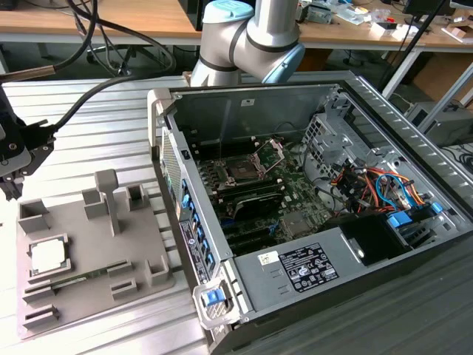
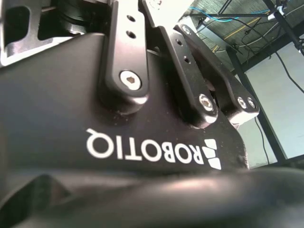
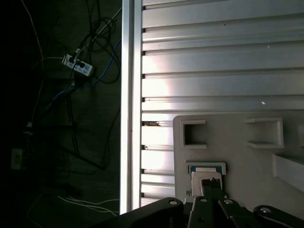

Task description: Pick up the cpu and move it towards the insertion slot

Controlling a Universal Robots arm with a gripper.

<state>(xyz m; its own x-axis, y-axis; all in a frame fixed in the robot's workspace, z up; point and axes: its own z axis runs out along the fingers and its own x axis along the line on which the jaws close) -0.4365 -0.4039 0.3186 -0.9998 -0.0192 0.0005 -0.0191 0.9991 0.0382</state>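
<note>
Step in hand: the approach for the pick. The small flat square cpu with a pale silvery top [image 1: 47, 256] lies in a recess of the grey plastic fixture plate [image 1: 89, 296], untouched. The black two-fingered gripper [image 3: 209, 187] hangs well above it and off to one side. Its fingers [image 3: 203, 190] read as pressed together, holding nothing.

Judgement: the pick calls for spreading them, then coming down squarely over the chip's edges.

The square silver-framed insertion slot [image 1: 242, 170] sits well apart, inside the open black computer case [image 1: 259, 111], with its retaining plate raised.

Surface: a ribbed aluminium table [image 1: 111, 126]. Room: wooden benches [image 1: 111, 26] behind, cables [image 3: 71, 85] on a dark floor.
</note>
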